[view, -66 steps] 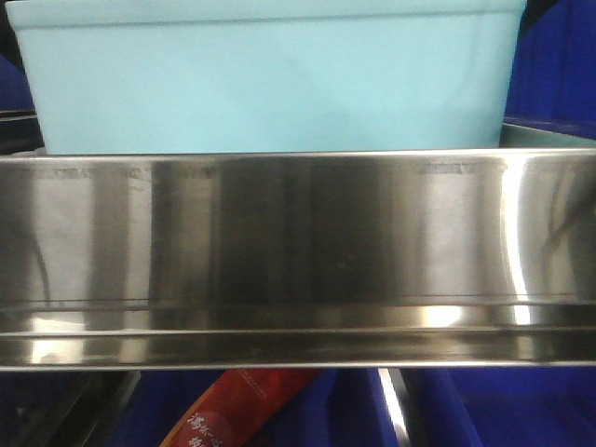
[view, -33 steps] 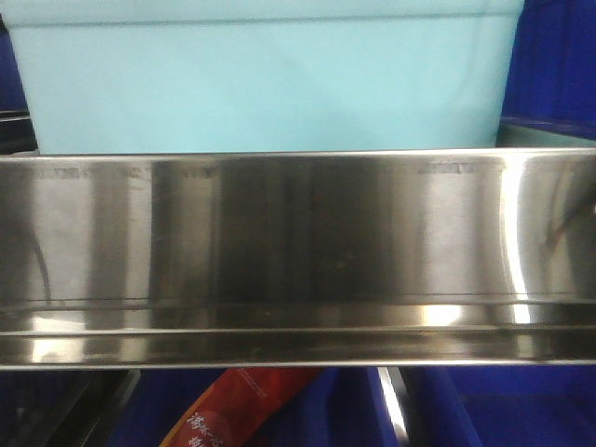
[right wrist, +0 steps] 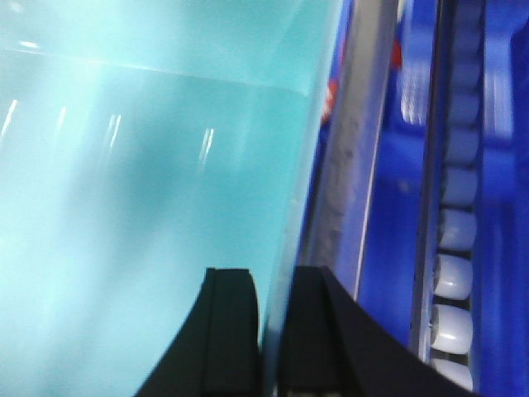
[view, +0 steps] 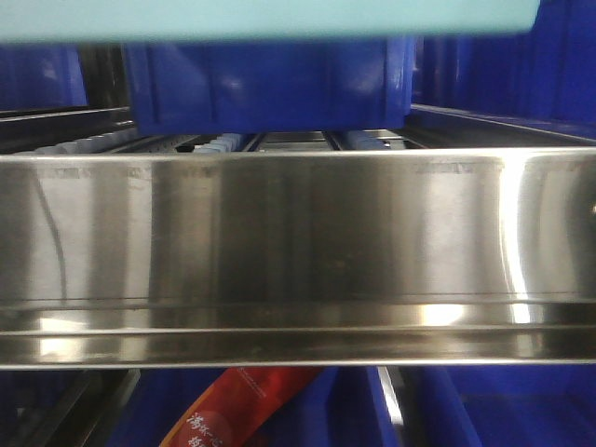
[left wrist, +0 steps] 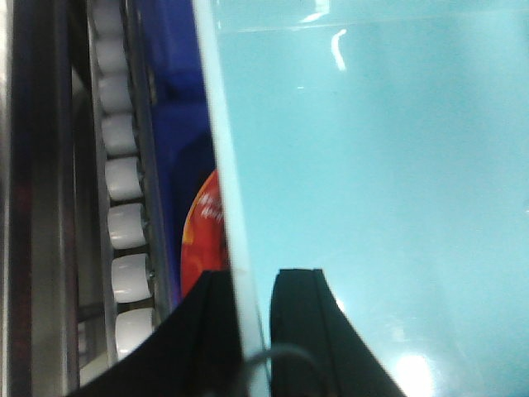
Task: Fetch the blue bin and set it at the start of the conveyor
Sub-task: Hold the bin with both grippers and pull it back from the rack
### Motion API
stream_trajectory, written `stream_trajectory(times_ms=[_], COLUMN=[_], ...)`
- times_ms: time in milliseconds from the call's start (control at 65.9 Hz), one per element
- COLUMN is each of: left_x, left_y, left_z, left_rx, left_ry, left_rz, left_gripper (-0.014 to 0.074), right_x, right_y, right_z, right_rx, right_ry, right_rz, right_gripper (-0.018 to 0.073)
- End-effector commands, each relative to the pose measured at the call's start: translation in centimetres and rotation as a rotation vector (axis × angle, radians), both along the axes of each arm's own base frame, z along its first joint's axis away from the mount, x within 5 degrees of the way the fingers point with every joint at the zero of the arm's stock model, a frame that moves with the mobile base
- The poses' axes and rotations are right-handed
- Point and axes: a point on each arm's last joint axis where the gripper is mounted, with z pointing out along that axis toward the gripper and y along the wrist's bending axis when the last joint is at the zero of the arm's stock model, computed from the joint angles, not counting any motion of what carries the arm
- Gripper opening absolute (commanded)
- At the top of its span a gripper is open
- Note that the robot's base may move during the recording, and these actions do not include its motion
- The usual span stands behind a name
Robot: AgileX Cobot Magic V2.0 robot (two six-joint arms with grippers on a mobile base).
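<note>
The blue bin (view: 270,17) is light turquoise; only its underside shows as a strip along the top of the front view, above the steel shelf rail (view: 298,251). In the left wrist view my left gripper (left wrist: 252,289) is shut on the bin's left wall (left wrist: 221,165), one finger outside, one inside the bin (left wrist: 372,182). In the right wrist view my right gripper (right wrist: 273,289) is shut on the bin's right wall (right wrist: 310,165), with the bin's inside (right wrist: 124,182) to its left. The conveyor start is out of view.
A dark royal-blue crate (view: 265,84) stands on the shelf behind where the bin was. White rollers (left wrist: 124,223) run along the shelf lanes, also seen in the right wrist view (right wrist: 455,273). A red packet (view: 233,410) lies in a crate below the rail.
The bin has risen from filling the upper front view to only its bottom edge at the top, baring the dark blue crate and rollers behind it.
</note>
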Motion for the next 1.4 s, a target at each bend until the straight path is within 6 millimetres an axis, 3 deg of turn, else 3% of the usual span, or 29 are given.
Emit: stream_trajectory(times_ms=[0,137,668,1382], left_x=[-1.7,-3.0,-2.6,-1.0], left_y=[0.5,0.8,0.8,0.3], left_z=[2.4,3.9,3.7,6.7], left_rx=[-0.017,-0.045,-0.034,-0.135], left_ry=[-0.112,-0.182,-0.194,-0.559], left_rz=[-0.005,-0.007,-0.003,-0.005], left_gripper=[-0.0111,-0.0111,-0.0111,-0.0111], right_x=[-1.5,-2.5,-2.3,-2.2], right_y=[-1.0,-1.2,-1.2,-1.2], right_z=[1.9,2.9,3.2,3.3], right_rx=[-0.035,-0.023,-0.012,-0.009], right_ry=[-0.086,-0.13,-0.169,-0.179], right_rz=[-0.003,-0.004,-0.006,-0.006], right_gripper=[-0.0151,-0.0151,-0.0151,-0.0151])
